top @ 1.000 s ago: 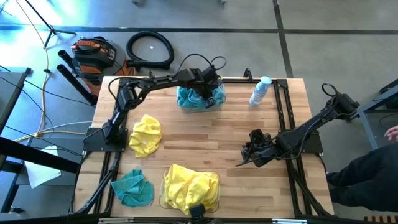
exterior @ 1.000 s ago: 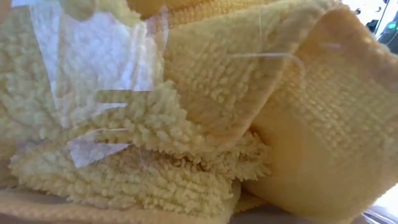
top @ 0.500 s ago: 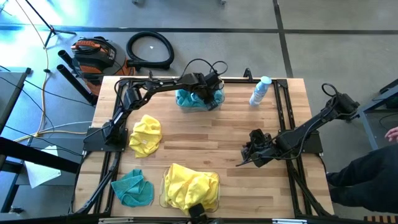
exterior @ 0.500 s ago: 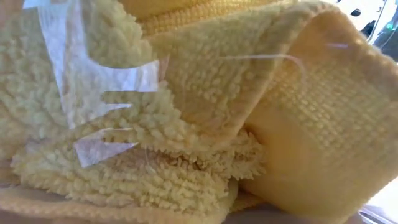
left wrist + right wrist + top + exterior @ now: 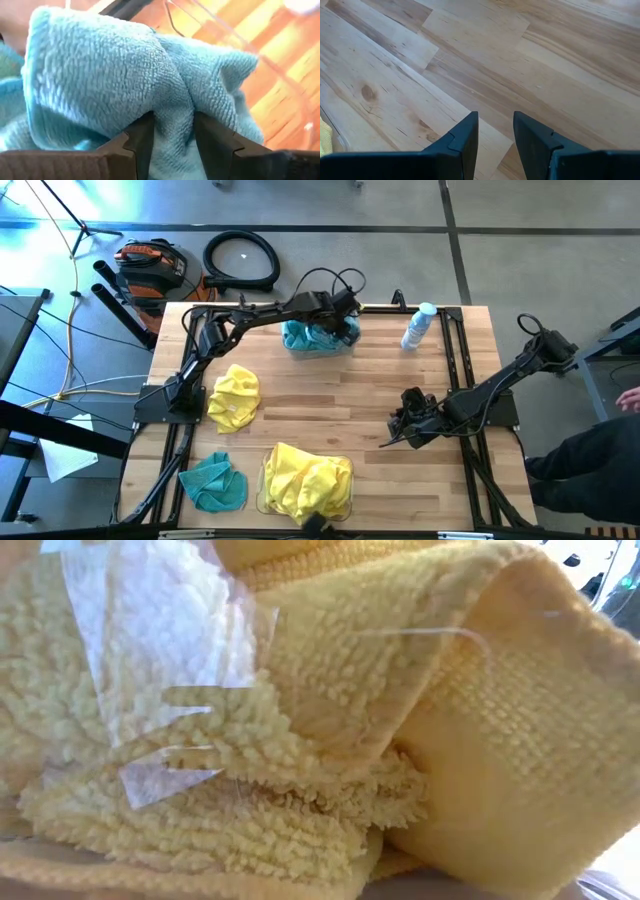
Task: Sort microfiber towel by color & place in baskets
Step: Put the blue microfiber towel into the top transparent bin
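Observation:
A teal towel [image 5: 312, 338] lies bunched in the far clear basket [image 5: 353, 343] at the table's far edge. My left gripper [image 5: 340, 315] points down into it, open, with a ridge of the towel [image 5: 172, 100] between its fingers. The near basket [image 5: 262, 502] holds yellow towels [image 5: 307, 478], which fill the low view [image 5: 320, 740]. A loose yellow towel [image 5: 234, 397] and a loose teal towel [image 5: 214, 483] lie flat on the table's left side. My right gripper [image 5: 405, 425] rests open over bare wood [image 5: 495, 65] at the right. My left gripper comes slanting down from above, a finger on either side of a raised fold of the teal towel [image 5: 172, 135]. The cloth fills the gap between the parted fingers [image 5: 142, 140]; I cannot tell whether it is gripped. The towel rests in the basket.
A small white-and-blue bottle [image 5: 418, 327] stands at the far right of the table, beside the far basket. Bare wood lies in the middle between the two baskets. A person's arm shows past the table's right edge [image 5: 600, 450].
My left gripper's wrist has rolled above the far basket and shifted slightly toward the far edge. The teal towel has sunk lower into that basket and spread a little.

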Controlling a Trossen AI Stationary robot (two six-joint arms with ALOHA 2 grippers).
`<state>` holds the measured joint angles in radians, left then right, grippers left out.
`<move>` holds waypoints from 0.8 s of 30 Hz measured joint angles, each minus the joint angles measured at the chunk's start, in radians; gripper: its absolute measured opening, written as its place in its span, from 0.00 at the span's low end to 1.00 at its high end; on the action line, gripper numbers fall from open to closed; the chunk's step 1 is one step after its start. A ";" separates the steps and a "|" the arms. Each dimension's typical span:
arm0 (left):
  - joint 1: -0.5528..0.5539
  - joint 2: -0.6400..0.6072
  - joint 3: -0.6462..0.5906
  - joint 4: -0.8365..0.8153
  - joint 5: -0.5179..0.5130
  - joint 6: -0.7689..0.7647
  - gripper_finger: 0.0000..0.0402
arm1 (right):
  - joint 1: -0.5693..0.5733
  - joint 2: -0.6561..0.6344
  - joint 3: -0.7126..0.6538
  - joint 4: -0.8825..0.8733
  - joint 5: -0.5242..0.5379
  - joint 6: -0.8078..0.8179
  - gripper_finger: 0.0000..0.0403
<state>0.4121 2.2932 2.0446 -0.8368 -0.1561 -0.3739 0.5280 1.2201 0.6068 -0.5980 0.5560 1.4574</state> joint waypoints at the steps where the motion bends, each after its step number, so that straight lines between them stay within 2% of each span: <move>1: -0.001 -0.001 0.000 0.002 0.000 -0.037 0.32 | 0.000 0.000 0.000 0.000 0.000 0.000 0.29; 5: 0.000 0.009 0.000 -0.010 0.008 -0.191 0.32 | 0.000 0.000 0.000 0.000 0.000 0.000 0.29; 9: 0.016 0.023 -0.002 -0.017 0.061 -0.276 0.32 | 0.000 0.000 0.000 -0.005 -0.001 0.000 0.29; 14: 0.021 0.055 -0.002 -0.035 0.083 -0.288 0.32 | 0.000 0.000 0.000 -0.013 -0.002 -0.004 0.29; 17: 0.011 0.067 -0.001 -0.033 0.048 -0.283 0.32 | 0.000 0.000 0.000 -0.020 -0.002 -0.004 0.29; 24: 0.006 0.042 -0.001 -0.041 0.058 -0.279 0.32 | 0.000 0.000 0.000 -0.025 -0.002 -0.004 0.29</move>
<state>0.4176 2.3351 2.0434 -0.8773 -0.0978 -0.6528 0.5278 1.2201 0.6067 -0.6229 0.5537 1.4536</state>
